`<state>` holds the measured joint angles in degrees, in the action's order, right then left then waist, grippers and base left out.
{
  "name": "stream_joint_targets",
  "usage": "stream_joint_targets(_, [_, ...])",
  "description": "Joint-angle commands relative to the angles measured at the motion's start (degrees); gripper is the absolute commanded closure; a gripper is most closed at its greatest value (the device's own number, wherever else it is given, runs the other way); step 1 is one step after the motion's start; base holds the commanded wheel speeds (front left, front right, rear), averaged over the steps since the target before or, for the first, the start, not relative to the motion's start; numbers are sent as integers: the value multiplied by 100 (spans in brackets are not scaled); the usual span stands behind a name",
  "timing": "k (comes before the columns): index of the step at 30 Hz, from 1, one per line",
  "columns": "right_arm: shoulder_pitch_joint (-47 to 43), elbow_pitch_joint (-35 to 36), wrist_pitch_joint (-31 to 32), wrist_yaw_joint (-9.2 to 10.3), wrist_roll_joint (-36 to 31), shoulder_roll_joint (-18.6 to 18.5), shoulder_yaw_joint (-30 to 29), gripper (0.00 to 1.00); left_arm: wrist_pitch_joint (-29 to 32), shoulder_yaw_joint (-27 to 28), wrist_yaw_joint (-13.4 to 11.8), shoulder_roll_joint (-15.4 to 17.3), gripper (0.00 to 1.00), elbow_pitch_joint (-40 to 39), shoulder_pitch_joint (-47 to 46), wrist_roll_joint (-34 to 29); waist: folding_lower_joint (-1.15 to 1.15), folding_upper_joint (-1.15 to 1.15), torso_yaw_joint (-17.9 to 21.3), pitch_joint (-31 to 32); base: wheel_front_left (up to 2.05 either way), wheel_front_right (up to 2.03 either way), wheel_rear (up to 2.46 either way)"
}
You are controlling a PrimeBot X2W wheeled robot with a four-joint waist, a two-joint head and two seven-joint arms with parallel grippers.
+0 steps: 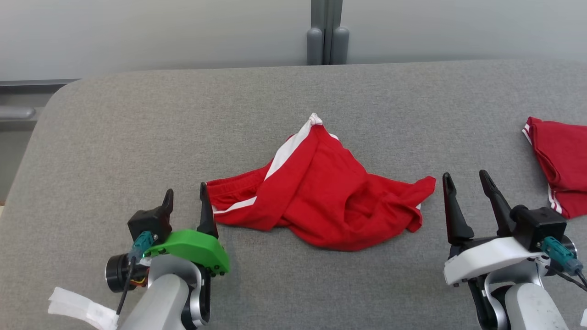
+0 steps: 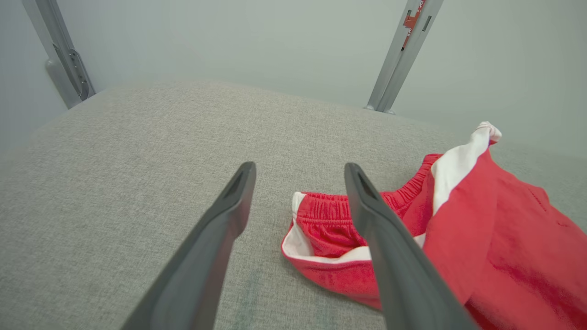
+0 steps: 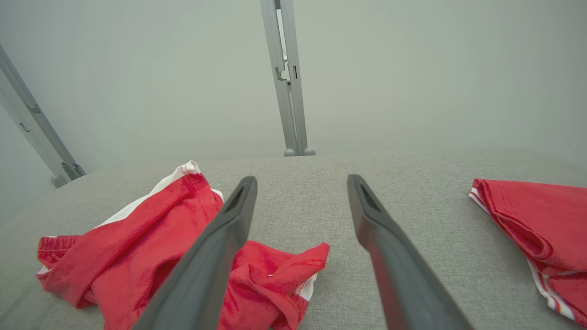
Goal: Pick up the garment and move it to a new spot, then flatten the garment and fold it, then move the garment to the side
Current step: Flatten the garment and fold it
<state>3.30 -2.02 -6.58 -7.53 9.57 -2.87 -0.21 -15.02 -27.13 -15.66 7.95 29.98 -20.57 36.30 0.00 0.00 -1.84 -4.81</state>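
My left hand [image 1: 186, 190] is open and empty, its inner finger at the waistband end of the red garment [image 1: 321, 197], which lies crumpled mid-worktop [image 1: 137, 128]. My right hand [image 1: 464, 175] is open too, near the other end. A red marking [image 2: 411, 20] on a metal post [image 2: 399, 64] is too small to read. Folds hide the garment's shape. A second red garment [image 1: 562, 156] is cut off at the right edge.
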Motion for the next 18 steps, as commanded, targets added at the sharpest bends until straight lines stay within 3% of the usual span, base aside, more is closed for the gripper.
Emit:
stream_joint_targets(1, [80,-35,47,9,-22,-5,48,0,-18,4,5,46,0,-145,194,-54,0,0,-100,81,0,0,0])
stream_joint_targets(6, [285,-174,212,8,-153,-8,167,0,-19,-127,21,141,0,-630,549,-347,0,0,-304,110,0,0,0])
stream_joint_targets(12, [956,-596,560,8,-325,-51,287,0,-19,-72,-24,2,0,-956,845,-395,0,0,-703,-35,0,0,0])
stream_joint_targets(18, [2043,-1492,1012,8,-181,-462,605,0,-19,18,74,-142,0,-1144,869,-441,0,0,-1257,-349,0,0,0])
